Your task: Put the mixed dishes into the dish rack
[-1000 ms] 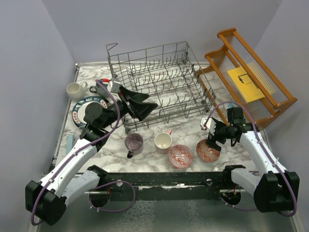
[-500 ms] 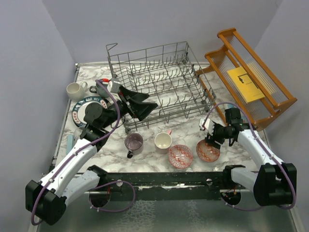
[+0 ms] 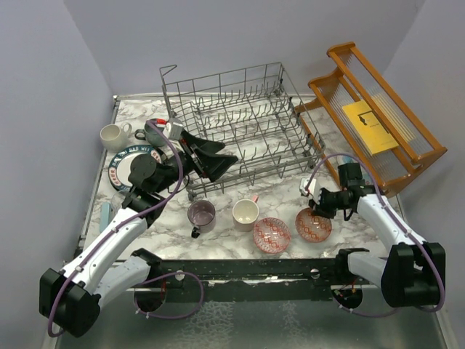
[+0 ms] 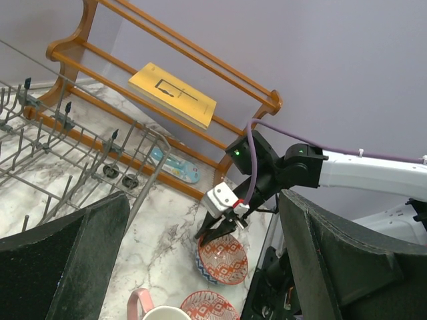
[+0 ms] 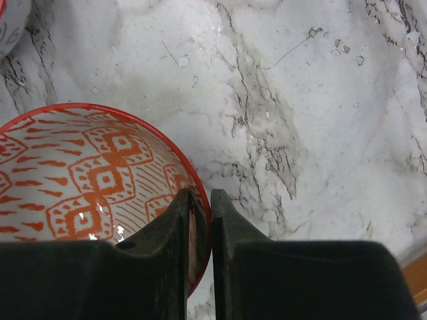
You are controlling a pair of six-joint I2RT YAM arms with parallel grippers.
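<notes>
right gripper (image 5: 202,197) is down at the red-and-white bowl (image 5: 87,173), and the wrist view gives it away: the two black fingers (image 5: 230,227) sit almost together with the bowl's red rim caught in the thin slot between them, one finger inside the patterned wall, the other outside over bare marble table (image 5: 300,100). a pinch on the rim, then. whether the bowl is off the marble, cannot tell.

from above, that bowl (image 3: 314,227) lies just beneath and in front of the right fingertips, with the second bowl (image 3: 271,235) close on its far side from them, apart from it. beyond that come the cream mug (image 3: 245,212) with its pink handle and the purple mug (image 3: 201,214), both upright on the marble, well away from the right fingers.

left gripper (image 3: 224,167) hangs with its fingers (image 4: 67,260) spread wide, nothing between them but open air. the dish rack (image 3: 240,116) starts right at those fingertips, its near corner under them, wire tines running off beyond one finger in the wrist view (image 4: 67,153). no dish is seen in it. behind the left wrist, away from the fingers, sit the plate (image 3: 120,166), partly covered by the arm, and the white mug (image 3: 112,134). the wooden rack (image 3: 378,123) stands past the right gripper, against the wall.
</notes>
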